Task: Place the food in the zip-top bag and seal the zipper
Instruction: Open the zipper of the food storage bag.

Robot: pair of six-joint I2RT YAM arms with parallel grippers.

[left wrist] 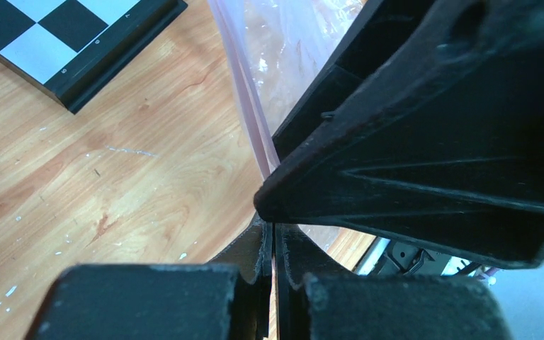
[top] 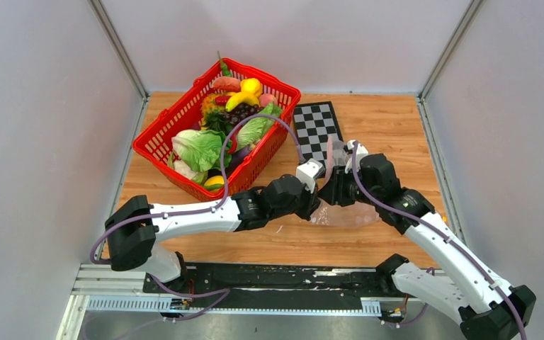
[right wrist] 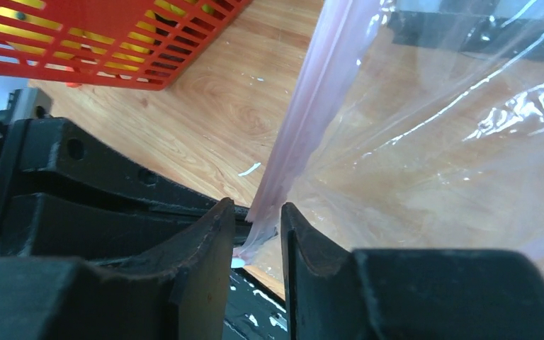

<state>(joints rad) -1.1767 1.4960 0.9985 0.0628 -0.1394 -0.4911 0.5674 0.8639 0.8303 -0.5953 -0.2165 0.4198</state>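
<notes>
The food, with lettuce (top: 198, 147) on top, lies piled in the red basket (top: 180, 103). The zip-top bag (top: 347, 214) hangs crumpled over the table between both grippers, and I see nothing inside it. My left gripper (left wrist: 274, 237) is shut on the bag's lower corner, where the pink zipper (left wrist: 244, 99) runs down to its tips. My right gripper (right wrist: 257, 212) is open. The zipper (right wrist: 312, 99) passes between its fingers with a gap on each side. In the top view the left gripper (top: 314, 205) and right gripper (top: 328, 190) almost touch.
A checkerboard (top: 316, 127) lies flat behind the bag, to the right of the basket. The basket (right wrist: 99, 42) stands at the far left. Grey walls close in the table on the left, right and back.
</notes>
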